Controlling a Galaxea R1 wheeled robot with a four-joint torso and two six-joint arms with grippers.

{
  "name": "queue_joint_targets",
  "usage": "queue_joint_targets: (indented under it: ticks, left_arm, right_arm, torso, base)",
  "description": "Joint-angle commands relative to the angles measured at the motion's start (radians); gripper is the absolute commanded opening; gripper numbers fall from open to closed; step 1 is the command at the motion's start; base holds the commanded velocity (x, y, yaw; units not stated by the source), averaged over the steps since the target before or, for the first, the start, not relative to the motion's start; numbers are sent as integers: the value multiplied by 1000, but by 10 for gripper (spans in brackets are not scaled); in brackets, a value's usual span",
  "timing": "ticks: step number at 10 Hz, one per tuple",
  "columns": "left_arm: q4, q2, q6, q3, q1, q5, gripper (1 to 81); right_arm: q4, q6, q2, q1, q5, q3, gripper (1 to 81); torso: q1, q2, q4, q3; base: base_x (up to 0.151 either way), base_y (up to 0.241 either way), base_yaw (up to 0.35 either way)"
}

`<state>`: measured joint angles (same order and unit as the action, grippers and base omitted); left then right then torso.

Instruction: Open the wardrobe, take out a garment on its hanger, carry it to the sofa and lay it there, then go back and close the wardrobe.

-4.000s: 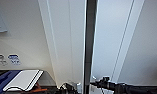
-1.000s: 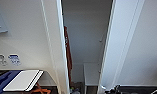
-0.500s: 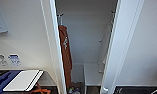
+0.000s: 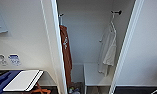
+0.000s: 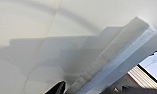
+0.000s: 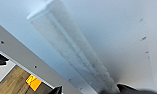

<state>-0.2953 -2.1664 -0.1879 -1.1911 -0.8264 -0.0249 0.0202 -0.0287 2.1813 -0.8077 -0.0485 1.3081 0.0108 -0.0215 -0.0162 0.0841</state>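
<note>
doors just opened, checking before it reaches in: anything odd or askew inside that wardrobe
Nothing stands out. Inside the tall white wardrobe, the off-white shirt-like garment hangs straight on its thin white hanger; the long rust-orange garment hangs straight too.

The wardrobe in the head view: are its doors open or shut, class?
Open. Both doors of the wardrobe are swung apart, showing the white garment hanging inside.

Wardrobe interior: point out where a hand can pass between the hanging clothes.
Free: the wide gap between the orange garment and the white garment, above the low white shelf. Crowded: the left door edge by the orange one, and the right wall.
</note>
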Motion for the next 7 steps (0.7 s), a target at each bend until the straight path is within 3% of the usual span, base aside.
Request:
queue_joint_targets:
  ticks: [1, 7]
  left_arm:
    - [19, -18, -28, 123, 45, -93, 811]
    - [21, 38, -27, 94, -15, -78, 811]
  right_arm:
    - [-26, 36, -9, 26, -195, -50, 811]
    - [-40, 41, -45, 27, -183, -40, 811]
  torso:
    - [0, 0, 0, 0]
    - [0, 0, 0, 0]
  base:
    - [0, 0, 0]
    - [0, 0, 0]
